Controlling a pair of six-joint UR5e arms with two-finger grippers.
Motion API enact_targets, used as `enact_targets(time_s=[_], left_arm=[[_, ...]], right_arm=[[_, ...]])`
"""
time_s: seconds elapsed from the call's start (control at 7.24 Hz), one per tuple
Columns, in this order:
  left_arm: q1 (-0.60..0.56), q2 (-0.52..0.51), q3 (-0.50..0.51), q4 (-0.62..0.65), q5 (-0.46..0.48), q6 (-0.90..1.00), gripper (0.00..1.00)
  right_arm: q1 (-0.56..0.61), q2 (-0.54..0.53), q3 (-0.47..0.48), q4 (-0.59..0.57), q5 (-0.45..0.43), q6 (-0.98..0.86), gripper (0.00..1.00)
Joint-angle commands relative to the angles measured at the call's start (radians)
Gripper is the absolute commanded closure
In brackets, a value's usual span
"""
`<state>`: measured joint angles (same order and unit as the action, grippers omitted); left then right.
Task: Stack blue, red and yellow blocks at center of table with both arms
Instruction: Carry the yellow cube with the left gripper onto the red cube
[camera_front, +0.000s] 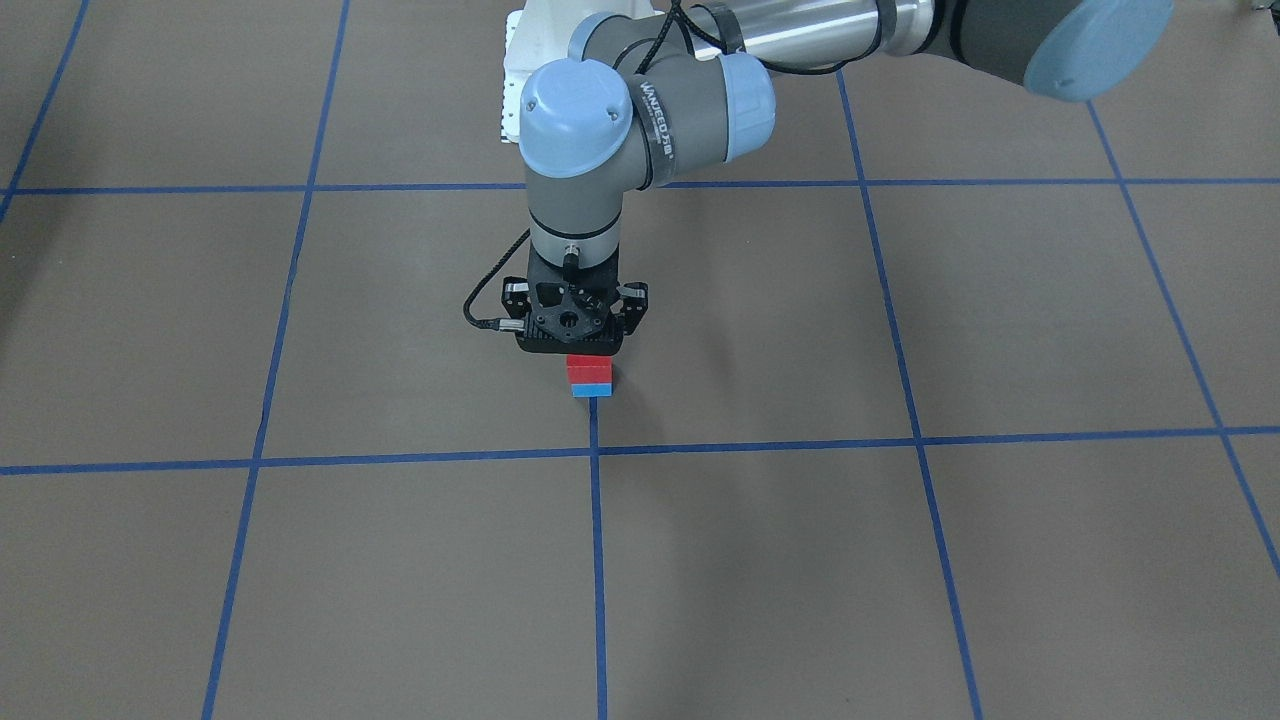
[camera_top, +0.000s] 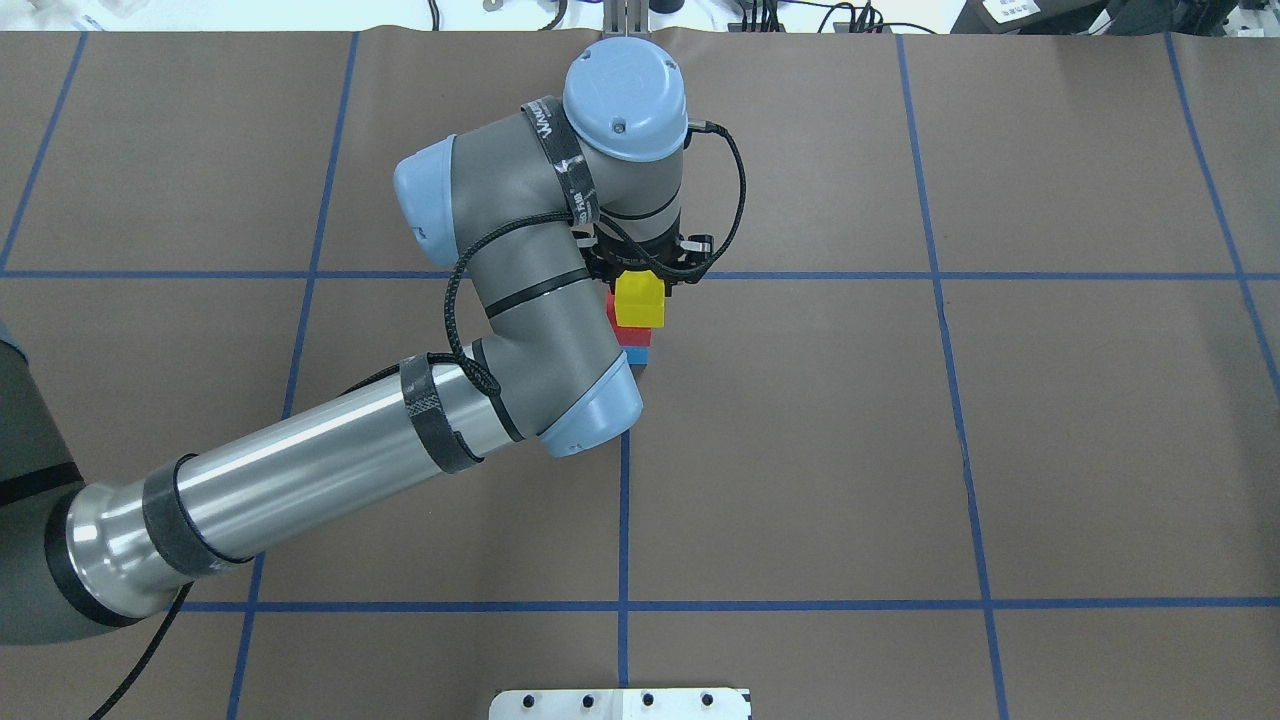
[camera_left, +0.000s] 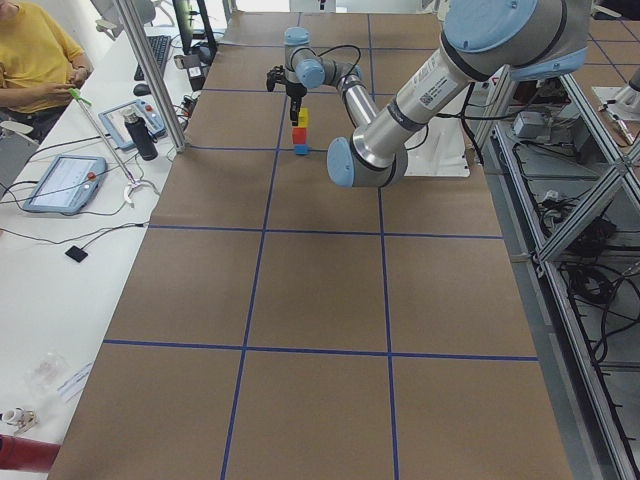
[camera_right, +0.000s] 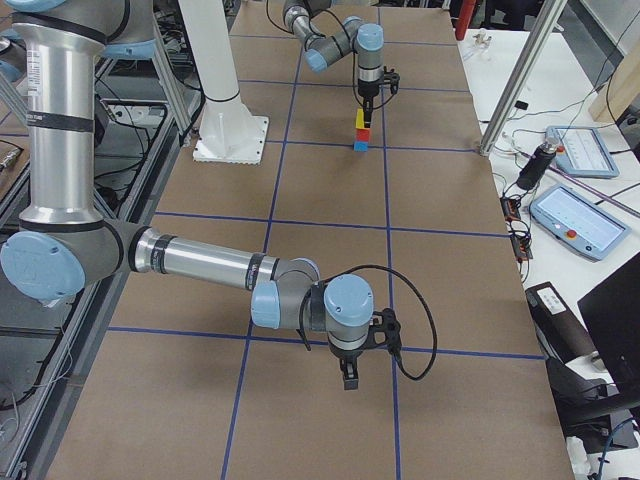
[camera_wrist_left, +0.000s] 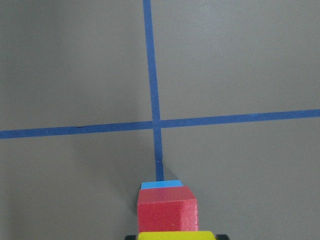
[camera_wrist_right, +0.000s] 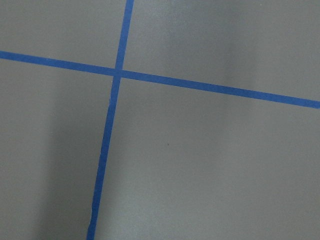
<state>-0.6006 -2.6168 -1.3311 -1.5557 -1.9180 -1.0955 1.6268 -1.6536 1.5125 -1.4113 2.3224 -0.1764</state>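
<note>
The yellow block (camera_top: 640, 302) was gripped between the closed fingers of the left gripper (camera_top: 640, 278), which was pointed straight down over the middle of the table (camera_front: 900, 560). Directly beneath it, the red block (camera_front: 588, 370) was seated squarely on the blue block (camera_front: 591, 390). The pair was placed just beside a crossing of the blue tape lines (camera_wrist_left: 156, 123), evidently because the grid was used to mark the centre.

In the left wrist view the yellow block was seen lined up over the red one. It was not touching the red top but was held above it. The vertical grip was judged to have been chosen so that the block could be lowered without the two below being nudged.

The right gripper (camera_right: 348, 378) was stationed well apart at the table's right end, presumably to be clear of the left arm. Whether it was open or closed could not be told. The final placement was judged to be in hand, with release not yet made.
</note>
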Motion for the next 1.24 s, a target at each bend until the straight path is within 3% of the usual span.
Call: enact_targets(time_s=[0.0,0.97,1.1], left_arm=[[0.002,-0.003,0.015,-0.007,0.005,0.0,0.89],[-0.008,0.006,0.015,-0.004,0.007,0.003,0.78],[-0.008,0.017,0.015,-0.006,0.007,0.003,0.72]], right_arm=[[0.001,0.0,0.0,0.0,0.0,0.0,0.0],[-0.001,0.001,0.002,0.0,0.0,0.0,0.0],[-0.001,0.001,0.002,0.0,0.0,0.0,0.0]])
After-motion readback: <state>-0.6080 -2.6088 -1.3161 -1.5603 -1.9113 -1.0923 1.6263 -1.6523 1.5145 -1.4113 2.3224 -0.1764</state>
